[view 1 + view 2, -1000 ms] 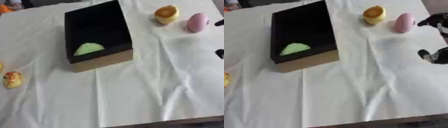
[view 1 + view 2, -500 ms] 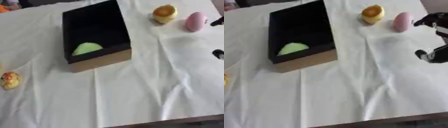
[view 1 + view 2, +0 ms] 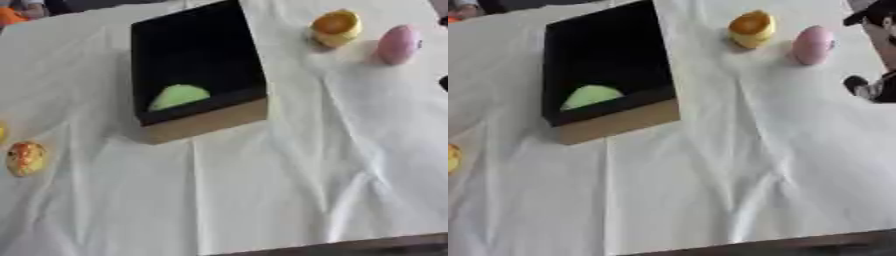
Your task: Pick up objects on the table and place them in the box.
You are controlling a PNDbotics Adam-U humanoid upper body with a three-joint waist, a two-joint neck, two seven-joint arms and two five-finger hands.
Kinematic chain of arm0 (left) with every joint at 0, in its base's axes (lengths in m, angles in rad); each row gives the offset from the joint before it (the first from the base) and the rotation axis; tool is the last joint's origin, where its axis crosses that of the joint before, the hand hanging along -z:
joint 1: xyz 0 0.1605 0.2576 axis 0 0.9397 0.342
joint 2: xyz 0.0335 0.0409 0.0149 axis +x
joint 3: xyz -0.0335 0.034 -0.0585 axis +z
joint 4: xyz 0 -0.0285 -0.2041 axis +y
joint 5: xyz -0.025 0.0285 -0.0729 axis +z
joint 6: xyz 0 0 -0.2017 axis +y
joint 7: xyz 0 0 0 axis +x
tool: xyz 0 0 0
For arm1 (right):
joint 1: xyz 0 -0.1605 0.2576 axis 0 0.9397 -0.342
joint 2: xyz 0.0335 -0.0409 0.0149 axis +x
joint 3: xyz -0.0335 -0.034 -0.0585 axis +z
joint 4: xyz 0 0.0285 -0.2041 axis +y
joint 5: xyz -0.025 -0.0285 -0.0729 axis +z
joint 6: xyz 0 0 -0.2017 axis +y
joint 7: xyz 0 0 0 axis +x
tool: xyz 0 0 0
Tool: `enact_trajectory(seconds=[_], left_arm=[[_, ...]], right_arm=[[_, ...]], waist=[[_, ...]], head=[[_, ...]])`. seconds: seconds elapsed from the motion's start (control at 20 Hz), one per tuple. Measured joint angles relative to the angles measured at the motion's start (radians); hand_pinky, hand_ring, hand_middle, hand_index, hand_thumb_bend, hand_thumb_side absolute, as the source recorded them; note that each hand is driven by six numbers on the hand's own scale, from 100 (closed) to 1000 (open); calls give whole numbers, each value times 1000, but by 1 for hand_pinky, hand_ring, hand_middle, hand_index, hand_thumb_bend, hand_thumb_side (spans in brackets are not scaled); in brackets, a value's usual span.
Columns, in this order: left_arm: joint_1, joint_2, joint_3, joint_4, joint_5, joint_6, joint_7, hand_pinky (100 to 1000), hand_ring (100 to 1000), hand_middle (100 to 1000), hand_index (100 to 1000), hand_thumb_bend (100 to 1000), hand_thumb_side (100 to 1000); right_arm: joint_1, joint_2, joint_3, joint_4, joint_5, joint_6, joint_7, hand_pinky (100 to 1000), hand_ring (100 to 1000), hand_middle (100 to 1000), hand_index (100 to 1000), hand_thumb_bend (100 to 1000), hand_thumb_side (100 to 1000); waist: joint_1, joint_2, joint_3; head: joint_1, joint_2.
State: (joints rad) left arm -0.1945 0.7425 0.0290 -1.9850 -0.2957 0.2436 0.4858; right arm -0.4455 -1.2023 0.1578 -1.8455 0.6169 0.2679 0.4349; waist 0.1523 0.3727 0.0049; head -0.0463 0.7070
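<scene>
Right eye view puts the pale pink egg-shaped object (image 3: 812,44) on the white cloth-covered table (image 3: 710,185), lying on its side with its long axis pointing roughly toward the right; it lies just to the left of the robot's black right hand (image 3: 874,55), which enters at the right edge, so that hand is plainly the nearer one and the likely next move is a short reach leftward; two dark finger parts show, one above the egg's height and one below it, spread apart with nothing between them, so the hand reads as wide and empty; beside the egg, further left, sits a yellow-orange rounded object (image 3: 751,28); well left of both stands the black-lined cardboard box (image 3: 614,127), already holding a light green rounded piece (image 3: 591,96); only the left eye view shows a yellow-and-red rounded object (image 3: 25,158) whole near the table's left edge, while it shows barely a sliver of the right hand; the left hand appears in neither view.
</scene>
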Motion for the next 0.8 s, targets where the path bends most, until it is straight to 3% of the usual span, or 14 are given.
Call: enact_trajectory(seconds=[0.8], left_arm=[[-10,-4,-3,0,9,-1,-6,689,814,781,815,856,640]], right_arm=[[-183,112,55,291,44,-72,-19,863,919,871,941,264,274]], waist=[[0,25,22]], head=[[-4,-23]])
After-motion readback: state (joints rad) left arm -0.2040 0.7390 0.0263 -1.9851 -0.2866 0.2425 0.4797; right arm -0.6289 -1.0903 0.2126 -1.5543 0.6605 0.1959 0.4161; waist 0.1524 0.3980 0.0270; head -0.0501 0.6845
